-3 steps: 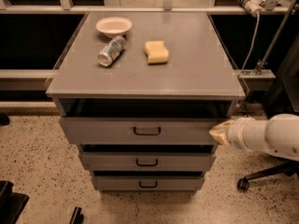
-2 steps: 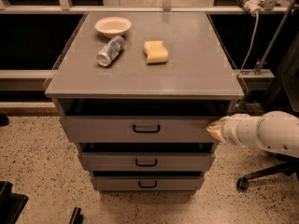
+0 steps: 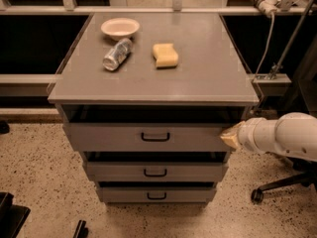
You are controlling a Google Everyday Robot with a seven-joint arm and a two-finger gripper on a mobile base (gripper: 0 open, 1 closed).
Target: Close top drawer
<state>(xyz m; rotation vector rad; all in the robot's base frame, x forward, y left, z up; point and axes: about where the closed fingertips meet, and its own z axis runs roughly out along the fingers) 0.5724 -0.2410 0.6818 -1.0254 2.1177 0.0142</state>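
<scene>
The top drawer [image 3: 148, 137] is the widest gray front, with a small dark loop handle [image 3: 155, 137] at its centre. It stands pulled out a little, with a dark gap under the cabinet top. My gripper [image 3: 229, 137] comes in from the right on a white arm [image 3: 282, 135]. Its tan tip touches the right end of the top drawer's front.
On the gray cabinet top [image 3: 198, 78] lie a white bowl [image 3: 120, 28], a crushed can on its side [image 3: 117, 55] and a yellow sponge [image 3: 165, 55]. Two narrower drawers [image 3: 155, 171] sit below, slightly open. An office chair base [image 3: 277, 185] stands on the speckled floor at the right.
My gripper has moved slightly toward the cabinet at the right end of the top drawer front. The drawer's gap looks slightly narrower.
</scene>
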